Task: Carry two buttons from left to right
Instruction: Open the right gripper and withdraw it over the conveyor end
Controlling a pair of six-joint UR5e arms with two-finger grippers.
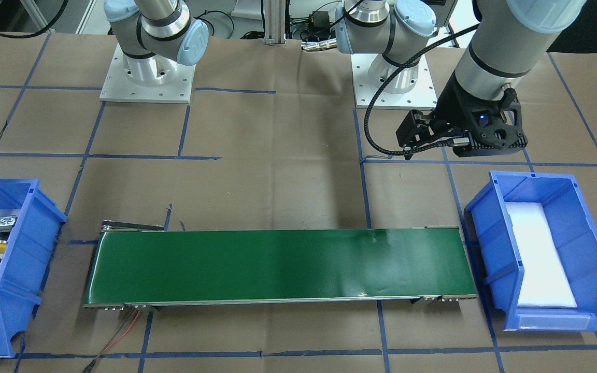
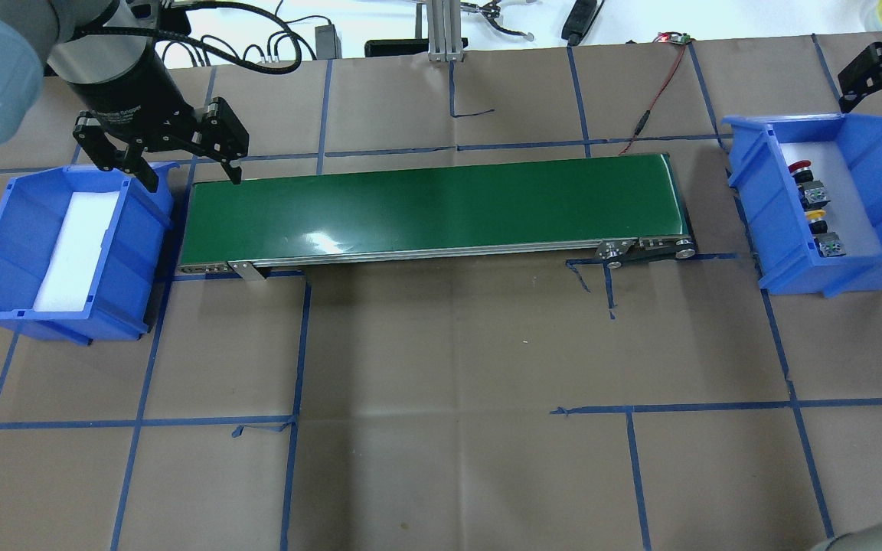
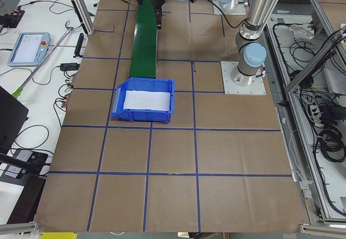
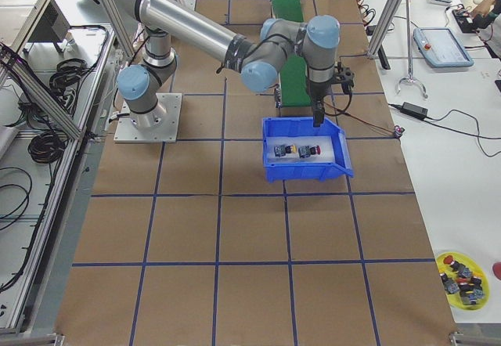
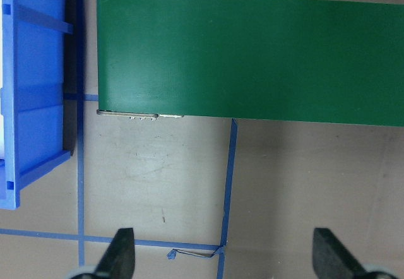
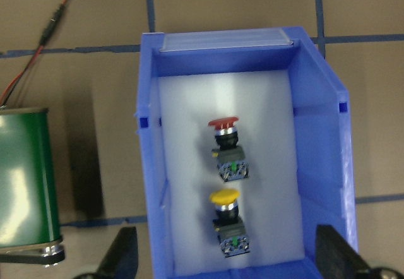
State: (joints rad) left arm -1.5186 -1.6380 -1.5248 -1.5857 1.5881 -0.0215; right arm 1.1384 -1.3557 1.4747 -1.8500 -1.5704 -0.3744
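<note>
A green conveyor belt (image 5: 252,55) spans the top, its end just beside a blue bin (image 5: 35,89) at the left edge (a sliver of white lining shows). Below lies the brown counter (image 5: 303,178), crossed by blue tape lines (image 5: 230,184). The left gripper (image 5: 224,257) holds its jaws spread wide, with nothing between them.

Light: bright, even, overhead. Glare: pale sheen on green belt (image 2: 433,203); white bin liner (image 1: 539,259) washed out. Shadows: soft, short. Focus: sharp, except my left gripper, slightly blurred at frame bottom.
</note>
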